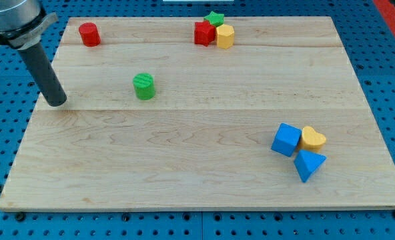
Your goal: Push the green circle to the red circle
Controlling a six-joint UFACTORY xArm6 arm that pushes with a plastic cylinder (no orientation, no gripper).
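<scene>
The green circle [144,87] stands on the wooden board, left of centre in the upper half. The red circle [89,34] stands near the board's top left corner, up and to the left of the green one. My tip [56,103] rests on the board near its left edge, well to the left of the green circle and slightly lower, and below the red circle. It touches no block.
A red block [203,33], a green star [215,19] and a yellow block [225,37] cluster at the top centre. A blue cube [286,139], a yellow heart [312,138] and a blue triangle [309,164] cluster at the lower right. Blue pegboard surrounds the wooden board [204,180].
</scene>
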